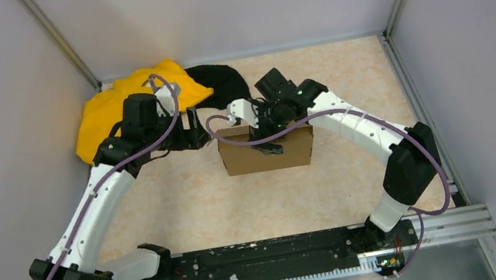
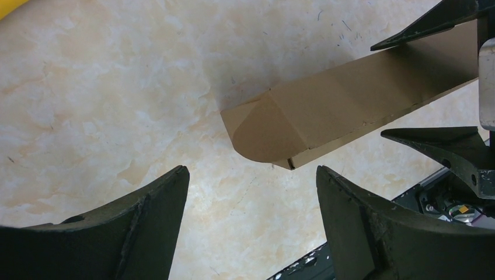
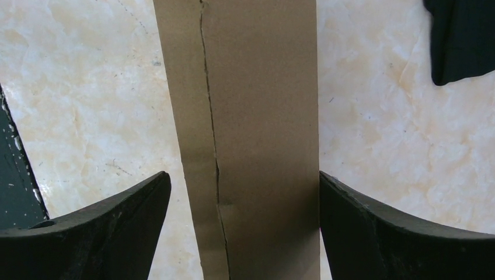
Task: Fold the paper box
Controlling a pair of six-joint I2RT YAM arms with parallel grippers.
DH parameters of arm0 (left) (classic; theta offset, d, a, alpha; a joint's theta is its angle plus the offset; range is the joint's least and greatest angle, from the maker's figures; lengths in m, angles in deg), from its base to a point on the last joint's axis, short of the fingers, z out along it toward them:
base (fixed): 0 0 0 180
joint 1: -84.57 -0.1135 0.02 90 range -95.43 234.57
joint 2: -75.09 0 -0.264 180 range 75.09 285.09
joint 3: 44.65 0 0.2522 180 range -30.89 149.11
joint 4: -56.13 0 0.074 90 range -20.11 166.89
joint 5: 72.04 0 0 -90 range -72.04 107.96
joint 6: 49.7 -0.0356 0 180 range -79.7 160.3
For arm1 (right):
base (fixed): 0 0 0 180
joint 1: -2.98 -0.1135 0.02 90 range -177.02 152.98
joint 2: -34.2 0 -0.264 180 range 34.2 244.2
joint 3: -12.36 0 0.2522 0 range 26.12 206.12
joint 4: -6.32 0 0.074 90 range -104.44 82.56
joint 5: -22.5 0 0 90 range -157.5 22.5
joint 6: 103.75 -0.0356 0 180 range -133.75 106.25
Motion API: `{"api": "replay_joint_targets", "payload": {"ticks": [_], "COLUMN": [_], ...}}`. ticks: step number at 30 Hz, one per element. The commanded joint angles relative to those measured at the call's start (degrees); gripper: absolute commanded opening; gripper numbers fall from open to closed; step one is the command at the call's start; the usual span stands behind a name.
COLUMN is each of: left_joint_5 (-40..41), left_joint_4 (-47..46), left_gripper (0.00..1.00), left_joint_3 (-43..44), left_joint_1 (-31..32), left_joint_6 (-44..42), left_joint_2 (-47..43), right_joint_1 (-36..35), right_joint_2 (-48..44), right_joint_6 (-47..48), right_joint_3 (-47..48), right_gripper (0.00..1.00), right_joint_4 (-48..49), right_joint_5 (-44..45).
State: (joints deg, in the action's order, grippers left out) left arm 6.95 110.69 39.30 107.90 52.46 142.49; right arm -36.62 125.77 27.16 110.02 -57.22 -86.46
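Note:
The paper box [image 1: 266, 152] is plain brown cardboard, folded into a shallow rectangular shape and standing on edge mid-table. My right gripper [image 1: 268, 135] hangs over its top edge and is open. In the right wrist view its jaws straddle the paper box [image 3: 257, 116]: the right finger lies at the cardboard's edge and the left finger stands clear of it. My left gripper [image 1: 195, 130] sits just left of the box, open and empty. In the left wrist view the paper box's rounded end flap [image 2: 274, 128] lies ahead of the left gripper [image 2: 251, 192].
A yellow cloth [image 1: 112, 109] and a black cloth [image 1: 220, 80] lie bunched at the back left, close behind both grippers. The black cloth [image 3: 461, 41] shows again in the right wrist view. Grey walls enclose the table on three sides. The arms' base rail [image 1: 271, 256] runs along the near edge.

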Motion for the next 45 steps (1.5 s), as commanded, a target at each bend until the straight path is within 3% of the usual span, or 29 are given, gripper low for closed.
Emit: {"api": "replay_joint_targets", "payload": {"ticks": [1,16,26,36,45], "left_joint_5": [-2.1,-4.8,-9.0,-5.0,-9.2], "left_joint_4": [-1.8,-3.0,-6.1,-4.5,-6.9], "left_gripper": [0.85,0.83,0.84,0.69,0.85], "left_joint_3": [-1.3,-4.5,-7.4,-7.7,-9.9], "left_joint_1": [-0.6,-0.6,-0.6,-0.6,-0.4], "left_joint_6": [-0.8,-0.5,-2.3,-4.9,-7.4], "left_joint_2": [-0.9,-3.9,-5.3,-4.6,-6.3], "right_joint_1": [-0.4,-0.2,-0.1,0.0,0.3], "right_joint_2": [-1.2,0.2,0.0,-1.3,-1.2], "right_joint_6": [-0.7,-3.2,-4.3,-4.8,-4.8], "right_joint_3": [1.8,4.8,6.2,4.1,4.0], "right_gripper": [0.88,0.55,0.54,0.54,0.54], "right_joint_4": [-0.5,-3.6,-5.4,-4.7,-4.6], "right_joint_5": [0.3,2.1,1.9,1.1,0.8]}}
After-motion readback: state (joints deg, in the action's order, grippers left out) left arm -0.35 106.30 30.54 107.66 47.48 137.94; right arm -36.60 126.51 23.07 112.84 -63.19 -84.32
